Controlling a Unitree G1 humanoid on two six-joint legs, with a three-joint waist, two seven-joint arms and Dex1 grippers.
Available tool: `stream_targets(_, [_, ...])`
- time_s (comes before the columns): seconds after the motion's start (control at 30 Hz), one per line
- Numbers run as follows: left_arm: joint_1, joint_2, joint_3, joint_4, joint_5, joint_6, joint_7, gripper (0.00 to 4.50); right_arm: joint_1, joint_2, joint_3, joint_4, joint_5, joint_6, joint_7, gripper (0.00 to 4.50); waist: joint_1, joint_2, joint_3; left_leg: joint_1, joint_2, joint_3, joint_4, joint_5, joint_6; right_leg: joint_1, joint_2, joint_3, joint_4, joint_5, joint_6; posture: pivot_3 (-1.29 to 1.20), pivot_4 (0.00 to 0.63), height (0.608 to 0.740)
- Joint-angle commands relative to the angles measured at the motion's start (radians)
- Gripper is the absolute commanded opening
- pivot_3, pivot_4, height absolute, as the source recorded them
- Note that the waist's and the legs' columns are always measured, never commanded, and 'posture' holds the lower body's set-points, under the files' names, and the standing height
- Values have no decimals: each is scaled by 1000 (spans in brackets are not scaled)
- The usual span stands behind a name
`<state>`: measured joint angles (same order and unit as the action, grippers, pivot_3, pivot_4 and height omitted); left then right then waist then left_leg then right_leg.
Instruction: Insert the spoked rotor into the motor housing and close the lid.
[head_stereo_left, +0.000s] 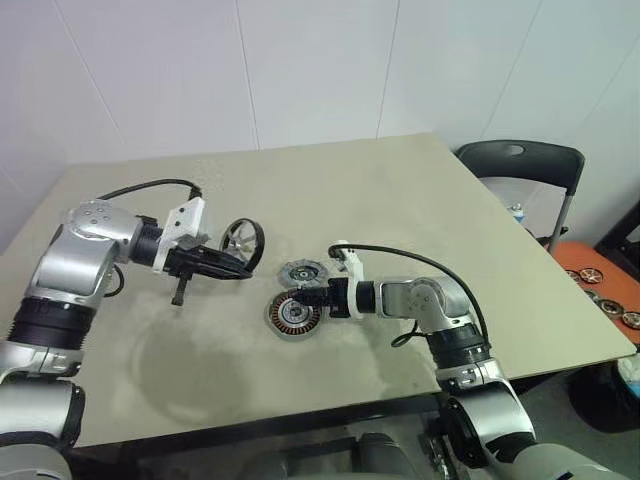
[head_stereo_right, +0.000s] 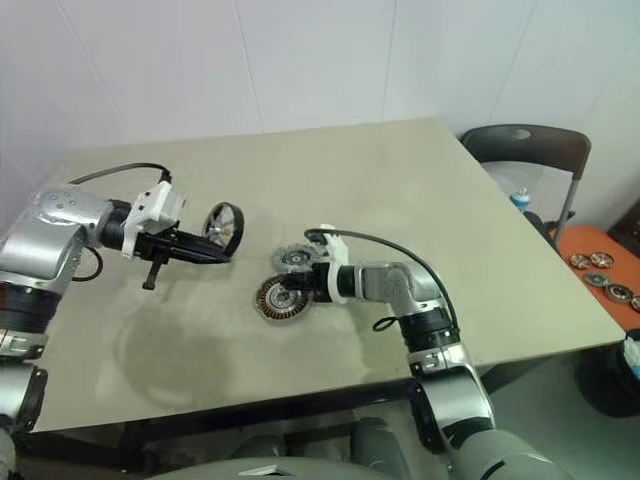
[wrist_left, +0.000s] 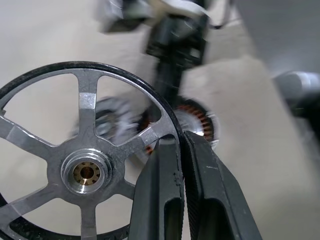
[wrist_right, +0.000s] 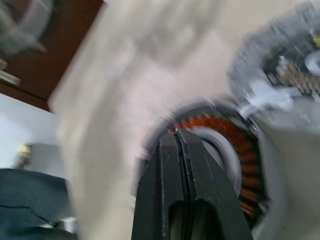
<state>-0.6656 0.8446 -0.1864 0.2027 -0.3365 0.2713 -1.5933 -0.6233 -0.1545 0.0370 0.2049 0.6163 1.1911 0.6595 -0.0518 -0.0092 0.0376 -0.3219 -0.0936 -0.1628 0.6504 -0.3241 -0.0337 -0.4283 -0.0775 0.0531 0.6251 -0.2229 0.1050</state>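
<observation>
My left gripper (head_stereo_left: 243, 268) is shut on the rim of the spoked rotor (head_stereo_left: 243, 240) and holds it upright above the table, left of centre. In the left wrist view its fingers (wrist_left: 167, 165) pinch the thin dark ring of the rotor (wrist_left: 86, 172) next to a silvery spoke. The motor housing (head_stereo_left: 293, 316), with copper windings, lies flat at the table's middle. Just behind it lies the lid (head_stereo_left: 300, 272), a small grey disc. My right gripper (head_stereo_left: 303, 299) is shut with nothing between its fingers, its tips over the housing's (wrist_right: 230, 150) rim.
A beige table (head_stereo_left: 400, 200) stands against a white wall. A black folding chair (head_stereo_left: 525, 165) stands past the table's right edge. Beside it an orange surface (head_stereo_left: 600, 275) carries several small wheel-like parts.
</observation>
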Motion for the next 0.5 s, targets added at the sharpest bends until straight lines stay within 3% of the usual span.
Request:
stream_targets(0.03, [-35,11,-49,3,-34,8,-21,50,-4,-93,-49,-178,107,37,103,0,5,0,0,0,0,0,0,0,0,0,0,0,-1,0,0,0,0,740])
stream_targets(0.3, [-42,-8,-169,32,-82,1,-21,50,142,-373,-34,-491,196,48,237,0,14,0,0,-3,0,-1,-1,-1,1,1,-1,-2,-7,0,0,0,0,740])
stream_targets(0.5, [-96,-86,-276,89,-125,21,-21,50,174,-385,-62,-513,199,44,166,0,16,-1,1,-2,1,0,2,-1,2,3,0,-1,-7,0,1,0,0,740])
